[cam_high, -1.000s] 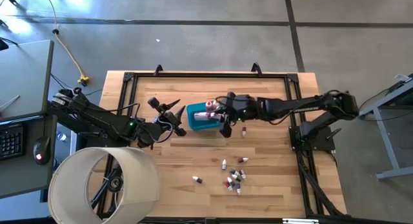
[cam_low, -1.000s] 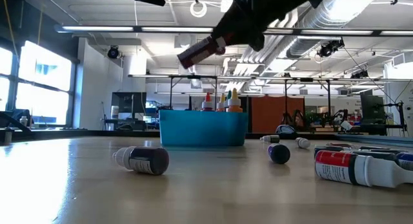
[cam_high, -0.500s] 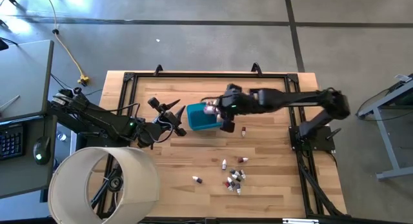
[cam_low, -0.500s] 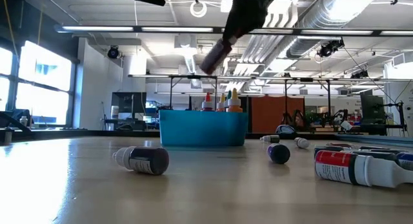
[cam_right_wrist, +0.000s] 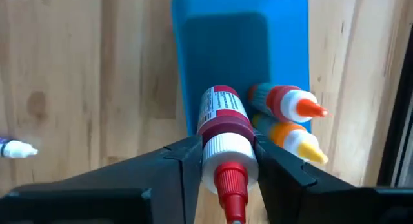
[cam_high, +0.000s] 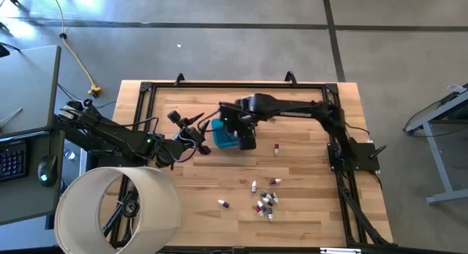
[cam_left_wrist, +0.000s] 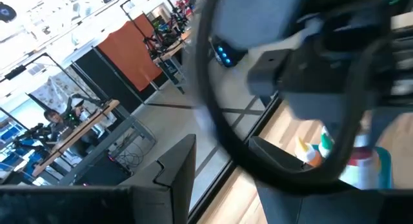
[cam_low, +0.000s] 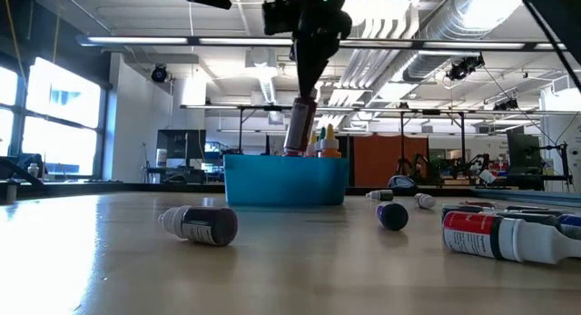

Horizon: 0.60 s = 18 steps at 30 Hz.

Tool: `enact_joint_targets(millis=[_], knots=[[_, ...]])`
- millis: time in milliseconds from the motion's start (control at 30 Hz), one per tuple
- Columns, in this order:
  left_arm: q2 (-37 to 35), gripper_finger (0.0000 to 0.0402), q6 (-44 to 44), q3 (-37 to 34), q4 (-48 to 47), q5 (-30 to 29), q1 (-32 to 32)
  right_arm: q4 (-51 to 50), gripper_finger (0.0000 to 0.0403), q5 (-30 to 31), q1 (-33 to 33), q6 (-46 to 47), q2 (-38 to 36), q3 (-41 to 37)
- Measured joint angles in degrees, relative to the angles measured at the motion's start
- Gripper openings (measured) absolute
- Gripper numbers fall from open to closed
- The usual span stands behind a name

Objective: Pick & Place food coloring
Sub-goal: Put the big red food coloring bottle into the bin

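The right gripper [cam_right_wrist: 222,162] is clamped on a red food coloring bottle [cam_right_wrist: 222,130], holding it upright, cap up, over the blue tub [cam_high: 225,134] near the middle of the surface [cam_high: 307,210]. At least three more bottles stand inside the tub. The left gripper [cam_high: 191,126] hovers beside the tub, partly open and empty. Other bottles [cam_high: 265,201] lie scattered toward the near edge.

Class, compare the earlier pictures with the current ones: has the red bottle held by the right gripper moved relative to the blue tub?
Yes. The red bottle, gripped by the right gripper, has swung from tilted to upright and come down towards the blue tub.
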Motion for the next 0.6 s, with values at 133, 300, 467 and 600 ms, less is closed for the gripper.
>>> enact_joint_targets(millis=[133, 300, 467, 600], knots=[[0.0, 0.0143, 0.0, 0.0, -0.5, 0.1, 0.0, -1.6, 0.0113, -1.6, -1.7, -2.1, 3.7, 3.3], [0.0, 0.0143, 0.0, 0.0, -1.4, 0.3, 0.0, -0.9, 0.0120, -5.9, -3.1, -4.6, 4.2, 1.7], [0.0, 0.0143, 0.0, 0.0, -1.8, 0.2, 0.0, -0.4, 0.0118, -5.2, -4.2, -4.6, 4.5, -0.9], [0.0, 0.0143, 0.0, 0.0, -1.8, 0.1, 0.0, 2.4, 0.0126, -4.7, -4.6, -4.6, 4.4, -2.5]])
